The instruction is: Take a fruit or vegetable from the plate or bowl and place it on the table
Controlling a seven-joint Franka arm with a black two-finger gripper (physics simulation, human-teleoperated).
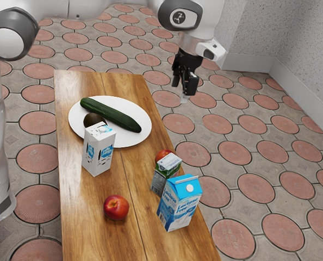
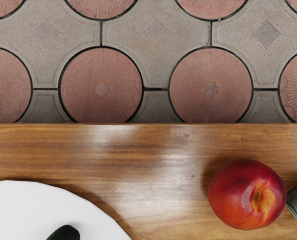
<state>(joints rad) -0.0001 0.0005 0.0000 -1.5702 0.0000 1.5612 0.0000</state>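
at the exterior view's left, see a white plate [image 1: 137,136] on the wooden table [image 1: 82,217], bearing the avocado [image 1: 94,119] and, alongside, the long cucumber [image 1: 115,115]. next, find a white carton [image 1: 98,151], partly hiding the avocado; then a nectarine [image 1: 116,207] on bare wood. further right, spot a red fruit [image 1: 161,156] behind a small carton [image 1: 160,180], then a blue-topped carton [image 1: 178,204]. lastly, note the raised gripper [image 1: 184,89], with parted fingers, gripping nothing.

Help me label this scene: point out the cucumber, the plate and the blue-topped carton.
Cucumber [image 1: 111,113]: exterior view, middle of its length.
Plate [image 2: 33,205]: wrist view, bare white surface.
Blue-topped carton [image 1: 177,187]: exterior view, blue top.
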